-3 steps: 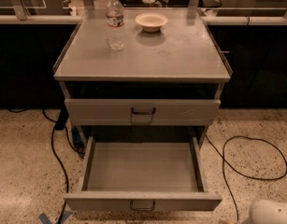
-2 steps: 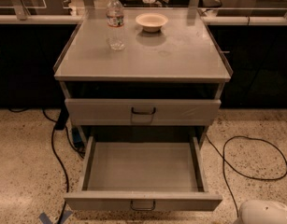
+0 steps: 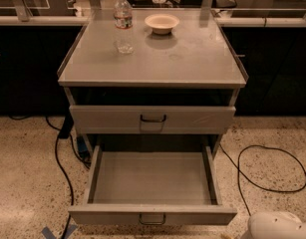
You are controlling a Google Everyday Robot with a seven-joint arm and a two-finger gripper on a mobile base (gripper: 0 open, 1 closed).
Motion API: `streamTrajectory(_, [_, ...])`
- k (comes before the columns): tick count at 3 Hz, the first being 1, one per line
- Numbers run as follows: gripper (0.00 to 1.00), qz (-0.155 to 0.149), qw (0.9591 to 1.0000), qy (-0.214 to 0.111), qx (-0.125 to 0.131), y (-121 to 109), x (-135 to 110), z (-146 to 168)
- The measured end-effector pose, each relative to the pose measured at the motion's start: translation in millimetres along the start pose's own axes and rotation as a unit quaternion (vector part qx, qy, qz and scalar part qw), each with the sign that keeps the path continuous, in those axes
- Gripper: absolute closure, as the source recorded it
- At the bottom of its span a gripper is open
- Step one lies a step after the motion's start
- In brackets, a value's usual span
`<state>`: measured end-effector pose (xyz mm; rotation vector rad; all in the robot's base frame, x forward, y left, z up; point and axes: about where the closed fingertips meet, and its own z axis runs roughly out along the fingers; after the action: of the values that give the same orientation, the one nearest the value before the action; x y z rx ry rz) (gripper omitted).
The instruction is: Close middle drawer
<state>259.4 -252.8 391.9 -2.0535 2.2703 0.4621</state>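
The middle drawer (image 3: 152,183) is pulled far out toward me. It is a wide, shallow grey tray that looks empty, with a low flat front (image 3: 107,215) and a small dark loop handle (image 3: 152,218) at its centre. Above it, the taller-fronted top drawer (image 3: 192,118) looks pushed in. The lowest drawer is hidden under the open one. My gripper is out of view. Only a white rounded part of my arm (image 3: 279,226) shows at the bottom right corner, just right of the open drawer's front corner.
A water bottle (image 3: 123,21) and a small bowl (image 3: 162,23) stand on the grey cabinet top (image 3: 192,59). Black cables lie on the speckled floor on the left (image 3: 63,168) and the right (image 3: 262,168). Dark counters run behind.
The white part of my arm has moved a little to the left, further into view at the bottom right. The drawers have not moved.
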Motion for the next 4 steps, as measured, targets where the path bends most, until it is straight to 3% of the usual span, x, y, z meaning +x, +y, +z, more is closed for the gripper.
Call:
streamTrajectory(1, [0.0, -0.014, 0.9999, -0.005, 0.006, -11.5, -15.8, 7.7])
streamTrajectory(2, [0.0, -0.022, 0.9993, -0.013, 0.028, -30.2, -34.9, 18.5])
streamTrajectory(4, [0.0, -0.009, 0.9979, -0.04, 0.05, -62.9, -60.9, 28.8])
